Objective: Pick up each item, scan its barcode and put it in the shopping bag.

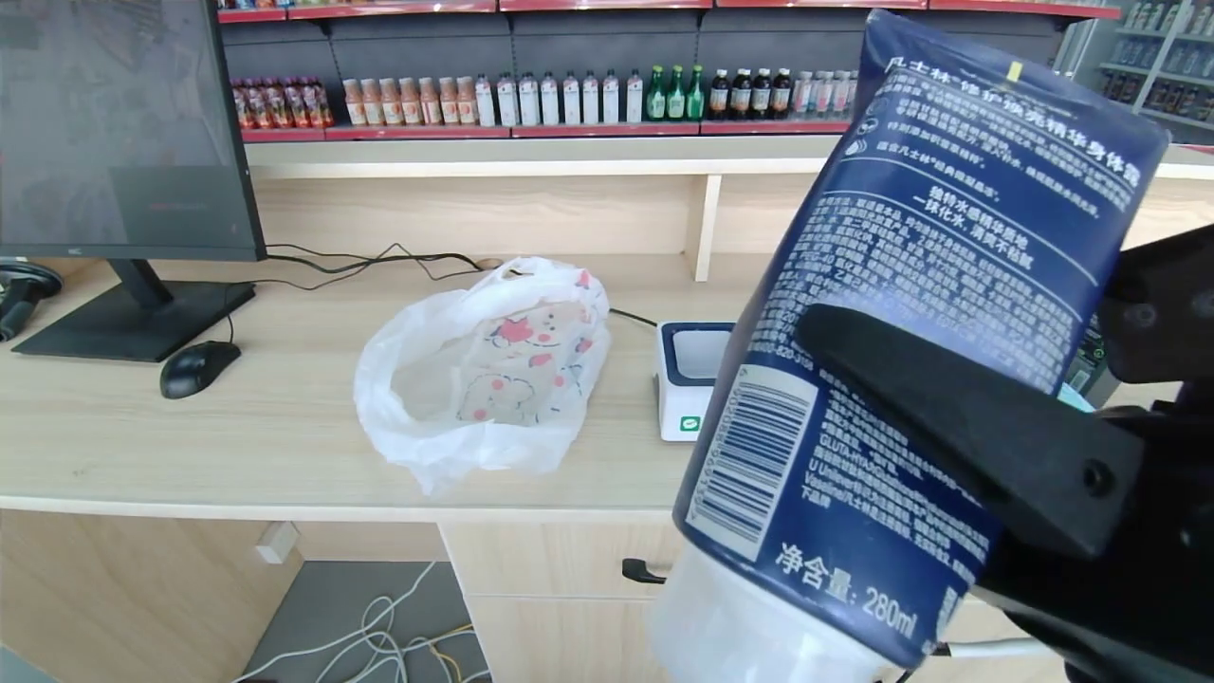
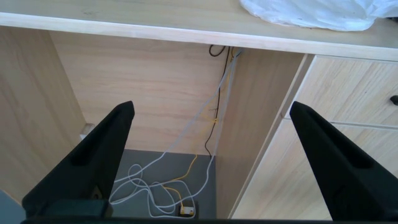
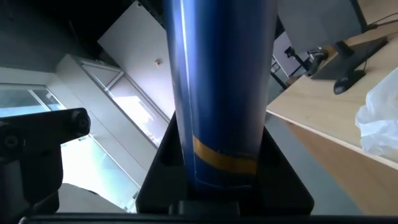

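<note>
Right hand [image 3: 219, 186] was pinching the blue tube [image 1: 948, 218], held high off the bench's [image 1: 190, 446] front edge. Left hand [image 2: 211, 109] was spread wide, empty. I'd roll that wrist so the barcode [image 1: 749, 455] faces down over the scanner [image 1: 692, 379].

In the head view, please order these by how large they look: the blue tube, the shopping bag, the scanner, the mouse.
Largest to smallest:
1. blue tube, partly because it is nearest the camera
2. shopping bag
3. scanner, partly hidden
4. mouse
</note>
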Robot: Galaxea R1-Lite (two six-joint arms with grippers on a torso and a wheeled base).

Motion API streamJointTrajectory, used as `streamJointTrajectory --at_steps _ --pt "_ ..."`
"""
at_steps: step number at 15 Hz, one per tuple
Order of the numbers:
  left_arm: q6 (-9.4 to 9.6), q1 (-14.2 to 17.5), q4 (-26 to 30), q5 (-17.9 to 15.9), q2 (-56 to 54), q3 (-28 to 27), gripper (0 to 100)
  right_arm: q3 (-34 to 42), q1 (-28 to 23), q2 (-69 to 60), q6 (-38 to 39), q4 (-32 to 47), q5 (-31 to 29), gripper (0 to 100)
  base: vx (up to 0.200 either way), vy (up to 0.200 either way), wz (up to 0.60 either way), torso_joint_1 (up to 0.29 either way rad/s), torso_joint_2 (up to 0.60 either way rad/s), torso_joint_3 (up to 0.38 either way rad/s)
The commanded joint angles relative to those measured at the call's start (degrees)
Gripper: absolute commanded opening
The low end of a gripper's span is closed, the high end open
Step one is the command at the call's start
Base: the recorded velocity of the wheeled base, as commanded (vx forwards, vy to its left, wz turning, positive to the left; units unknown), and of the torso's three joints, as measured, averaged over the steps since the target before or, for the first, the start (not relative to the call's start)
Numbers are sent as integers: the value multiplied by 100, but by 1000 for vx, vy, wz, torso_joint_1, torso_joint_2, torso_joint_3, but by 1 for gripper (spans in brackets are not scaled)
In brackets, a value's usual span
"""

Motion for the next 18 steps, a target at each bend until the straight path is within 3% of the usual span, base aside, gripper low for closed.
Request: streamJointTrajectory --at_steps 1,12,18 --pt "-2 1 -2 1 -2 0 100 -56 90 -109 42 -1 -5 0 0 0 0 0 0 0" --pt "-2 1 -2 1 -2 0 100 173 231 -320 121 -1 -5 0 0 0 0 0 0 0" --pt "-2 1 -2 1 -2 0 100 147 -147 -214 -872 -1 -40 0 0 0 0 0 0 0"
